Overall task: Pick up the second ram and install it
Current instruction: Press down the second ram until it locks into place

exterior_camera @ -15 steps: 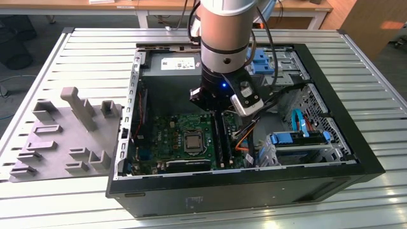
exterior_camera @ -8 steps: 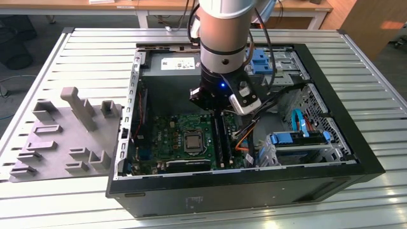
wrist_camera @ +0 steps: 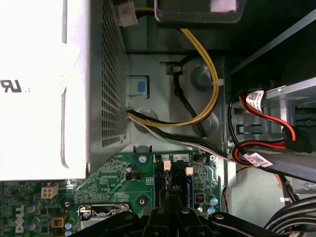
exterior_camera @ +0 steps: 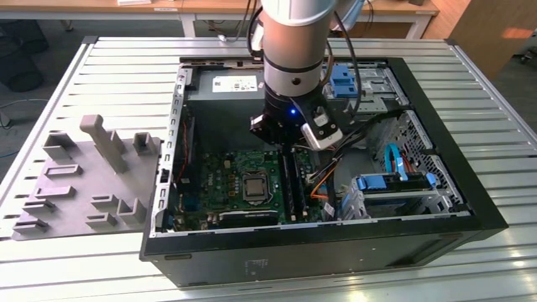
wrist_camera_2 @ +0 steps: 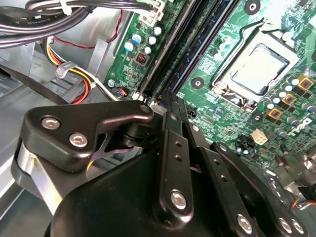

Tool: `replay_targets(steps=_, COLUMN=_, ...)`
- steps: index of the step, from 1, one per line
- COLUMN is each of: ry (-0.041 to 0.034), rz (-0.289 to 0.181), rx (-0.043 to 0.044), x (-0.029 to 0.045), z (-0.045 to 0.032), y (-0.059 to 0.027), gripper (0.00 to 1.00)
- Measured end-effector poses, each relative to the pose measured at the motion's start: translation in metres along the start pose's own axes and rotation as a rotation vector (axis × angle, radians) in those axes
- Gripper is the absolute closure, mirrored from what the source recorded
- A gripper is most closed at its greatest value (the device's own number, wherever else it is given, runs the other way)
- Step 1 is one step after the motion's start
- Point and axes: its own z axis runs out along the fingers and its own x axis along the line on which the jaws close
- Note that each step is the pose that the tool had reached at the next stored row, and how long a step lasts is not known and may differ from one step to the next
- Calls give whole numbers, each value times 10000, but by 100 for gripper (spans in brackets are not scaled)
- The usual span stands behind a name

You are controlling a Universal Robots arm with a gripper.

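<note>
One gripper, mine, down inside the open PC case over the two black RAM slots on the green motherboard. Can't tell if my fingers are spread or clamped. Second ram: blue edge between slot strips in the second wrist view. One CPU socket beside them. One grey parts tray outside the case.

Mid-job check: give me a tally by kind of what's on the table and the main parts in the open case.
Computer case: 1
Grey tray: 1
Motherboard: 1
Processor: 1
Total: 4
</note>
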Motion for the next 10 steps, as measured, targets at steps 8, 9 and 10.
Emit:
replay_targets(steps=8, ry=0, rz=1, rx=1, x=2, z=20, y=0, gripper=89)
replay_targets(steps=9, ry=1, rz=1, rx=2, x=2, z=20, y=0, gripper=89)
replay_targets(steps=10, ry=1, rz=1, rx=2, x=2, z=23, y=0, gripper=89)
